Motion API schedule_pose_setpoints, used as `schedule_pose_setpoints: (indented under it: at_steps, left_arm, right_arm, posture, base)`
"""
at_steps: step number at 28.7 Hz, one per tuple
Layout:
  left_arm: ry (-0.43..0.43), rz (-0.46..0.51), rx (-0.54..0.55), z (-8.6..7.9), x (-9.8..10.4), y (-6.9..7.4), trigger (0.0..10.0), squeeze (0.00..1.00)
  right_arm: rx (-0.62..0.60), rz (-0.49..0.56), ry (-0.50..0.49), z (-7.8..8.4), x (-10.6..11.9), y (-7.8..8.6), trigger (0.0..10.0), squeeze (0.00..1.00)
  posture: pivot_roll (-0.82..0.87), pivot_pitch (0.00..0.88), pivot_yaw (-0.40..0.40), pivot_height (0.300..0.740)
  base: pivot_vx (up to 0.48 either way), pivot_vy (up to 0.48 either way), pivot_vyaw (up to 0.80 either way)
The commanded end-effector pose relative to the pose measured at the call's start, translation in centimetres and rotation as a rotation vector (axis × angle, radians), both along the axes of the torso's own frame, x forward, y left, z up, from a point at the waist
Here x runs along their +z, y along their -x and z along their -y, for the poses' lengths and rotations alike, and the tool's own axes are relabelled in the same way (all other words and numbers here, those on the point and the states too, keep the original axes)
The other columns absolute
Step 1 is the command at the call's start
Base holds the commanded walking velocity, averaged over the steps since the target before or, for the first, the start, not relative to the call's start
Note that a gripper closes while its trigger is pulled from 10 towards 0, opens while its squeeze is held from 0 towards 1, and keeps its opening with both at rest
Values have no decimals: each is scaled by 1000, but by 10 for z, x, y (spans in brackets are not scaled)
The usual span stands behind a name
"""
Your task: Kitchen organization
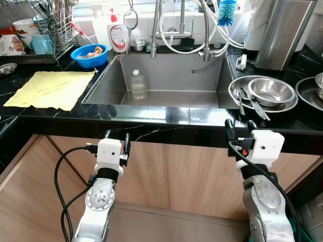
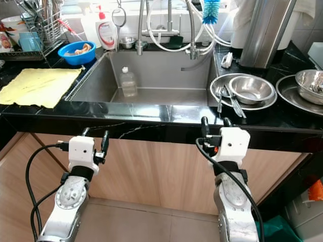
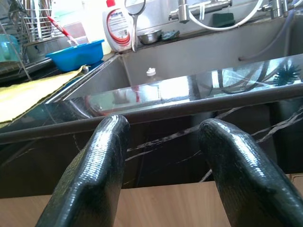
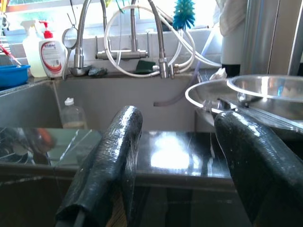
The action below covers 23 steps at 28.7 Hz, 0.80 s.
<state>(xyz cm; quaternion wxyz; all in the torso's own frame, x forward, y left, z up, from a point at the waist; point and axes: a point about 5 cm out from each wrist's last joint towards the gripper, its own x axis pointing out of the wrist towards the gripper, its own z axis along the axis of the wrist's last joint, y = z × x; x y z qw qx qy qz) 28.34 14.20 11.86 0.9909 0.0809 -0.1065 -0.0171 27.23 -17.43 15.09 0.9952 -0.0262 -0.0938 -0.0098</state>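
A clear plastic bottle [image 1: 137, 84] stands upright in the steel sink [image 1: 171, 75]. To the right of the sink, a steel bowl [image 1: 271, 92] sits on a steel plate [image 1: 241, 85] with cutlery [image 1: 251, 102] lying across it. A blue bowl [image 1: 89, 55] with scraps and a yellow cloth [image 1: 51, 88] lie on the counter to the left. My left gripper [image 1: 116, 139] hangs open just below the counter's front edge. My right gripper [image 1: 240, 127] is open too, its fingertips level with that edge, below the plate.
A dish rack [image 1: 43, 27] with cups and utensils stands at the far left. Soap bottles [image 1: 118, 34], a small steel cup [image 1: 138, 45], taps and hoses [image 1: 192, 35] line the back of the sink. More steel dishes [image 1: 312, 91] sit at far right. Wooden cabinet doors [image 1: 176, 171] are below.
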Motion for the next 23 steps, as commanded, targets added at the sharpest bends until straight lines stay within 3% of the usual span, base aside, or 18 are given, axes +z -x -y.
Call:
schedule_pose_setpoints:
  at_steps: [1,9,14,23]
  left_arm:
    - [1,5,24,-6,0,-1,10000,0]
    - [-12,39,12,-13,12,-4,10000,0]
    - [-27,40,17,-16,9,-4,10000,0]
    - [-11,54,9,-19,20,-6,10000,0]
  right_arm:
    - [-3,-22,-7,0,-4,-2,10000,0]
    - [-11,43,-38,-12,11,-18,10000,0]
    - [-12,48,-39,-21,8,-17,10000,0]
    - [-60,78,-61,-25,10,-16,10000,0]
  posture:
    - [-167,0,47,740]
    - [-142,0,66,740]
    - [-106,0,46,740]
    - [-114,0,109,740]
  base:
    - [0,0,0]
    - [0,0,0]
    - [0,0,0]
    - [0,0,0]
